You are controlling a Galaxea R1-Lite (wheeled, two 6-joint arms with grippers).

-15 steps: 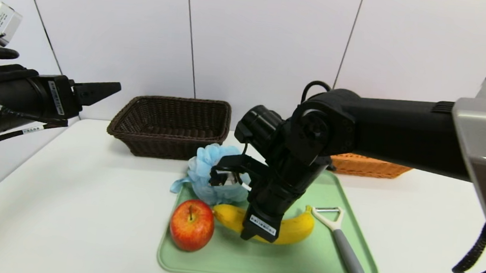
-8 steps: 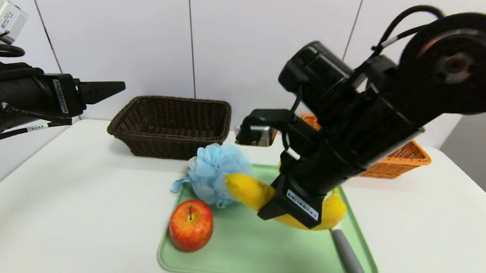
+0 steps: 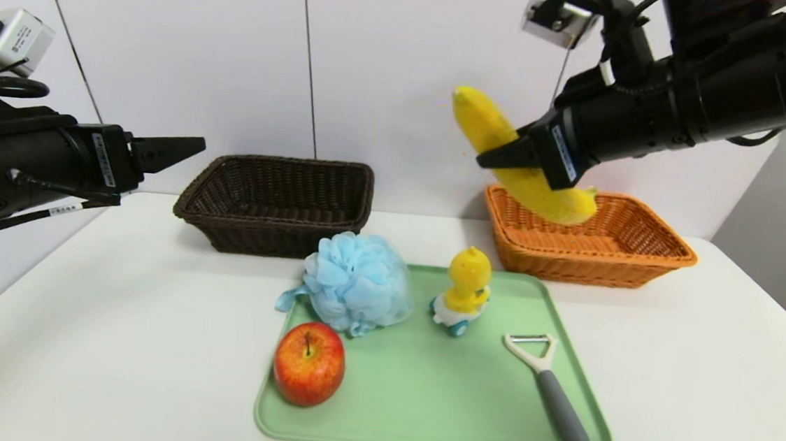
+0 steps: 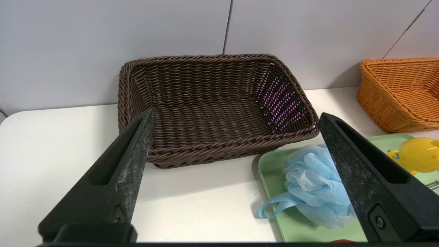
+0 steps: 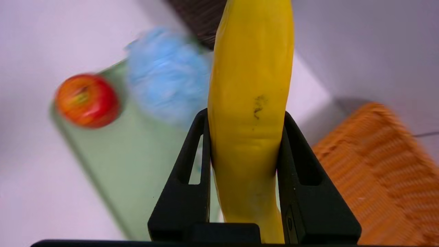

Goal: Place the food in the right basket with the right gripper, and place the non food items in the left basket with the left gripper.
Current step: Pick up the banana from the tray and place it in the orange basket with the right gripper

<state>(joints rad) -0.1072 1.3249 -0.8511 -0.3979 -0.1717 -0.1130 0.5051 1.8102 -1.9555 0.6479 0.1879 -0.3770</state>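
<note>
Long curved yellow banana (image 3: 503,152) is in the air, clamped mid-length by the right claw (image 3: 510,161), black two-fingered, narrowed onto the fruit; banana is tilted, upper end toward the wall, lower end over the near-left rim of the rectangular orange-tan woven wicker basket (image 3: 642,258), not touching it

Right wrist view gives what the head view can't: both black fingers (image 5: 185,178) pressed flat against the banana's sides (image 5: 250,113), small dark scuff on the peel. Background there is blurred, with the apple (image 5: 87,101), sponge (image 5: 168,89) and orange basket (image 5: 377,164) recognisable

Left claw (image 3: 185,144), black pointed two-finger, is parked level off the counter's left edge, aimed at the wall. Left wrist view shows its fingers (image 4: 120,171) spread wide with nothing between them, and looks straight into the rectangular dark brown woven wicker basket (image 4: 219,144): nothing in it. The head view only shows that basket's (image 3: 273,228) interior at a shallow angle

Orange basket: nothing seen inside in the head view, though the banana covers part of it

Pale green rectangular plastic tray (image 3: 419,419) sits on the white counter (image 3: 75,336) in front of both baskets. On it:
- red-yellow apple with short stem (image 3: 309,363), near-left corner
- fluffy light-blue mesh bath sponge (image 3: 356,284), far-left, its loop hanging over the tray rim
- yellow duck toy on white-blue wheels (image 3: 464,291), upright, far centre, just beside the sponge
- white peeler with grey handle (image 3: 548,387), lying flat on the right side, blade end toward the wall
</note>
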